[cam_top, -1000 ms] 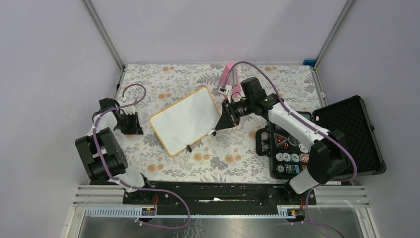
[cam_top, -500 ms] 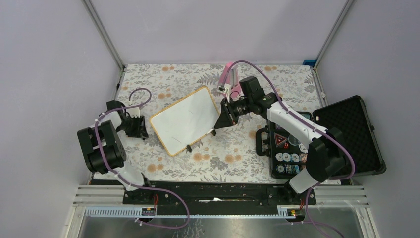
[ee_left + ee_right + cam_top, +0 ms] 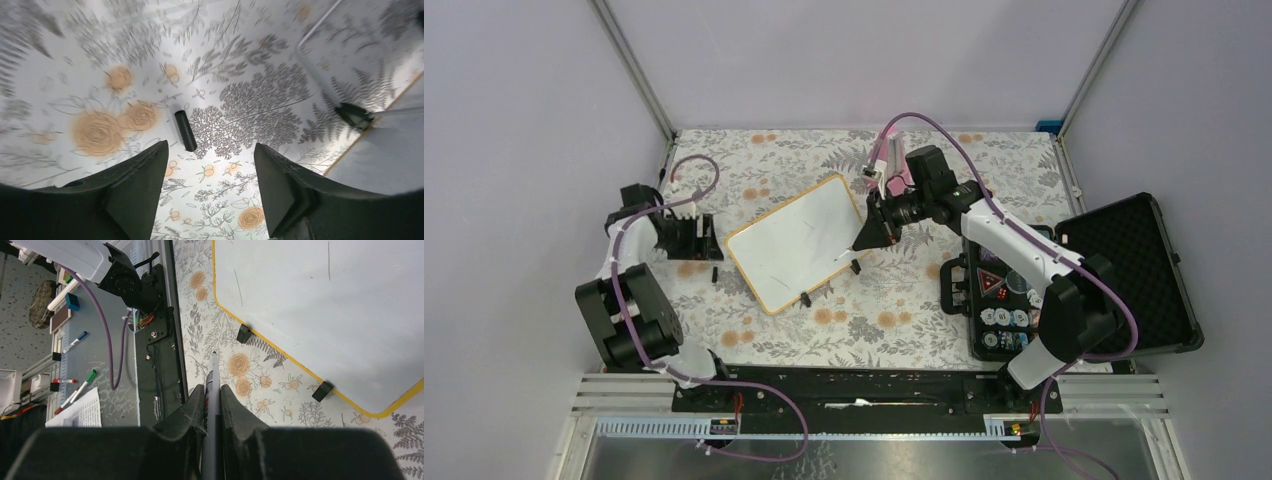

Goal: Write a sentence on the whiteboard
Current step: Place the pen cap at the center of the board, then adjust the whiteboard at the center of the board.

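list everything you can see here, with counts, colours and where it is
whiteboard: one, white with orange rim, table centre, nearly blank
small cylinder: one, black, lying on the cloth left of the whiteboard
case: one, black, open, right side, chips inside
pink object: one, far edge
tablecloth: one, grey and orange floral
marker: one, grey, in the right end effector
left end effector: open, above the small cylinder
right end effector: shut on the marker, beside the whiteboard

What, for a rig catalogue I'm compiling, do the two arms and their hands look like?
The left arm and right arm match: chunky black joint housings, white link covers, a looping purple cable along each. The left hand and right hand each have two matte black, wedge-shaped fingers.
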Robot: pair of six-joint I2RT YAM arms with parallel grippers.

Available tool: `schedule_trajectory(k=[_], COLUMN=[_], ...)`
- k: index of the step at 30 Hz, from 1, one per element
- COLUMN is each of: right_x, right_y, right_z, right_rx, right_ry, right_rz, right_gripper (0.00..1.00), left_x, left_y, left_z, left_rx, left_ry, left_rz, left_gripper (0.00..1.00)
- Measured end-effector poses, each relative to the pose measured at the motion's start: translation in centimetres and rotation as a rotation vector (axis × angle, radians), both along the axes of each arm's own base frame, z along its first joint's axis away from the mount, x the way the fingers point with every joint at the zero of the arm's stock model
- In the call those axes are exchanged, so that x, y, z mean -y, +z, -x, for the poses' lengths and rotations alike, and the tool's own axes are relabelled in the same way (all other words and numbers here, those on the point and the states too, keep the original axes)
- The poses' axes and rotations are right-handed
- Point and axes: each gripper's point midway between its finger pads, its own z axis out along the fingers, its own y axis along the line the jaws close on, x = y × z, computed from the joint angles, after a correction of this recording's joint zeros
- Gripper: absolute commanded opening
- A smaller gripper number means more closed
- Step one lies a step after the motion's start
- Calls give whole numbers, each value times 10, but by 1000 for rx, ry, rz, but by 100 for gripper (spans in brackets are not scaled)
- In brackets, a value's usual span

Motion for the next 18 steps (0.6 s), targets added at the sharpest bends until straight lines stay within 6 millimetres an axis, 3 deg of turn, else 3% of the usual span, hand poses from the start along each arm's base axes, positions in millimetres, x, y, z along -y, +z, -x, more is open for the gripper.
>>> schedule_trajectory(k=[6, 11, 14, 15, 18], right_x=[-2, -2, -2, -3, -3], right_y=[-1, 0, 6, 9, 18], right_z=[-3, -3, -2, -2, -4], right_rx=[24, 34, 37, 42, 48], right_ry=[10, 18, 28, 33, 41], right_rz=[-3, -5, -13, -19, -38], right_gripper=[0, 0, 0, 0, 0], left_x=[-5, 5, 25, 39, 84], left_y=[92, 153, 183, 189, 188], left_z=[-26, -36, -45, -48, -51], left_rx=[220, 353, 409, 418, 394], left_ry=[-30, -114, -213, -270, -398], left_rz=[28, 82, 121, 139, 226], left_gripper=[73, 73, 71, 70, 70])
